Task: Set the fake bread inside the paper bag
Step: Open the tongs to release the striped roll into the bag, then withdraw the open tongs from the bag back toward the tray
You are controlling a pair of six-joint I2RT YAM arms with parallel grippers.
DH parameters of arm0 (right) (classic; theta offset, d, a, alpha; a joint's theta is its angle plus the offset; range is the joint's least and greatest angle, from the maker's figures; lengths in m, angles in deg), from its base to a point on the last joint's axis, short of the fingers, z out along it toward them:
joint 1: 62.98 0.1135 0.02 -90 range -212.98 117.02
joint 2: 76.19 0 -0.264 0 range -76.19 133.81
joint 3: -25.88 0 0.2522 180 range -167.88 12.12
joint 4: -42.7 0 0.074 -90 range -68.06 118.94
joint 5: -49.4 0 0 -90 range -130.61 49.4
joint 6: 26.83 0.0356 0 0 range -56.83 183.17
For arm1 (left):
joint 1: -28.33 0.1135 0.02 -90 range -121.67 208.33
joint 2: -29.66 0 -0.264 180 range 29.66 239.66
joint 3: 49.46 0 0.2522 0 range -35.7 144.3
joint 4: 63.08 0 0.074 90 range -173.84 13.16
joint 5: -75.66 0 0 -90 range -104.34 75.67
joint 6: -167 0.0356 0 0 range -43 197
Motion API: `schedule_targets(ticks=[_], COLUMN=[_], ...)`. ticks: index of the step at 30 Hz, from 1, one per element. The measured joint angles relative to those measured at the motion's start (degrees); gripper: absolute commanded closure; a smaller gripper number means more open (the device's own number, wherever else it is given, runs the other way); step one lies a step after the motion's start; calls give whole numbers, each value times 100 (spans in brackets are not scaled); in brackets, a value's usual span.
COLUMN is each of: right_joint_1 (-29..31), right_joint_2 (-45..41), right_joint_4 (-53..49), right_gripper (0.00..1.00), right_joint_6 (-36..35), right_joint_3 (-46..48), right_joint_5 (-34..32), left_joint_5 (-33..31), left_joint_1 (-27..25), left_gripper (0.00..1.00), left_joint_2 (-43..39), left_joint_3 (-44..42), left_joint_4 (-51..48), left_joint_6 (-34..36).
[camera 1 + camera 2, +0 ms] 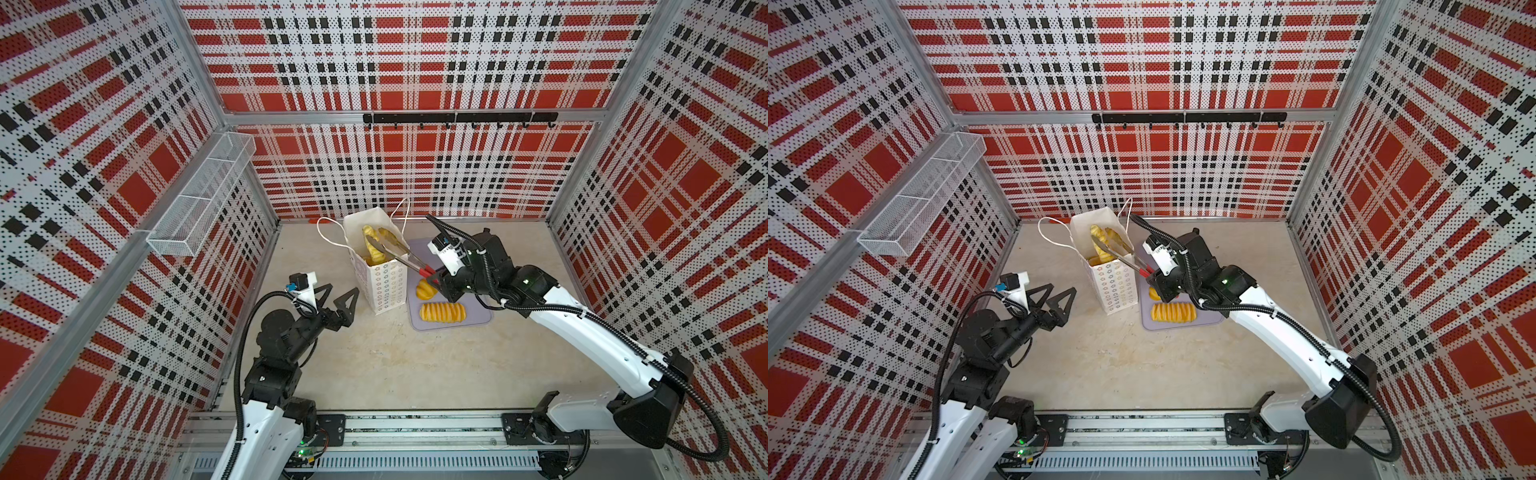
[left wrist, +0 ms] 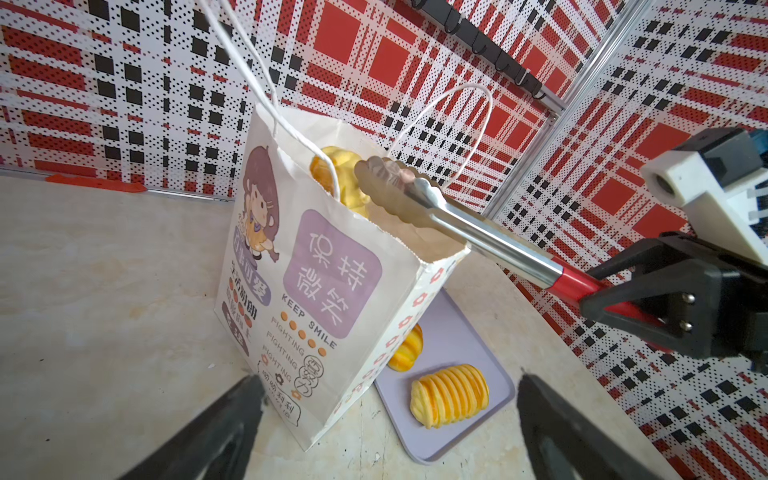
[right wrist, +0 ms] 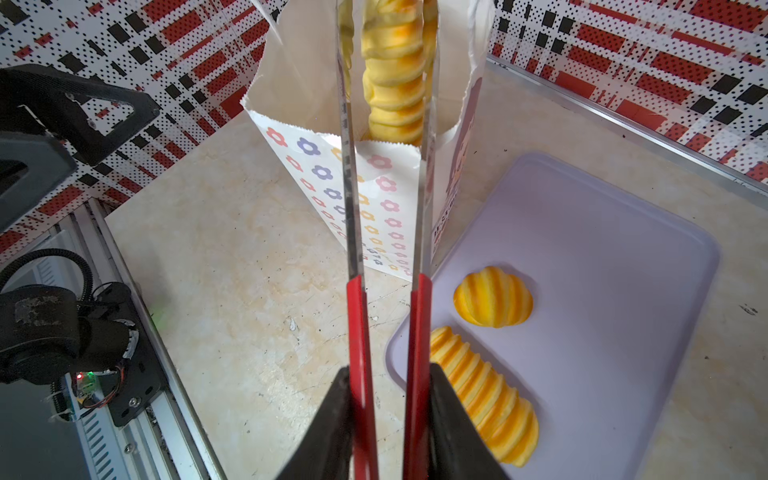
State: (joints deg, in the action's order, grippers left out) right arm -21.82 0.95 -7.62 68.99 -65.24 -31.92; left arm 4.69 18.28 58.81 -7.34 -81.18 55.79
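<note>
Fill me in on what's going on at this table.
The right gripper clamps red-handled tongs, their tips over the mouth of the paper bag, where fake bread already shows inside. The left gripper hangs open and empty beside the bag. Two more pieces, a ridged loaf and a rounder bun, lie on the lilac tray.

the white paper bag [image 1: 384,291] stands upright and open, yellow fake bread [image 1: 374,245] piled inside; a ridged loaf [image 1: 442,312] and a rounder ridged piece [image 1: 424,289] lie on the lilac tray [image 3: 602,249] just beside.
</note>
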Motion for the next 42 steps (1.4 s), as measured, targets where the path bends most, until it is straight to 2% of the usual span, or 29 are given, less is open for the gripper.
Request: schedule_targets(ticks=[15, 22, 27, 30, 35, 42], right_joint_1=[2, 9, 9, 13, 31, 33], right_joint_2=[-107, -745, -1429, -1891, -2621, -3429], right_joint_4=[179, 522, 826, 890, 855, 219], right_gripper=[69, 70, 69, 69, 69, 68], right_joint_6=[-20, 55, 295, 490, 935, 1862], right_joint_3=[7, 111, 575, 922, 1394, 1945], right_joint_5=[181, 289, 260, 175, -87, -680], left_joint_5=[11, 70, 157, 155, 151, -162], left_joint_1=[37, 37, -31, -251, -946, -1941], left_gripper=[2, 2, 2, 2, 2, 0], left_joint_2=[0, 0, 0, -17, -66, 74], left_joint_3=[0, 0, -4, -7, -11, -9], left_joint_4=[2, 4, 7, 9, 17, -22], left_joint_6=[0, -7, -87, -111, -127, -125])
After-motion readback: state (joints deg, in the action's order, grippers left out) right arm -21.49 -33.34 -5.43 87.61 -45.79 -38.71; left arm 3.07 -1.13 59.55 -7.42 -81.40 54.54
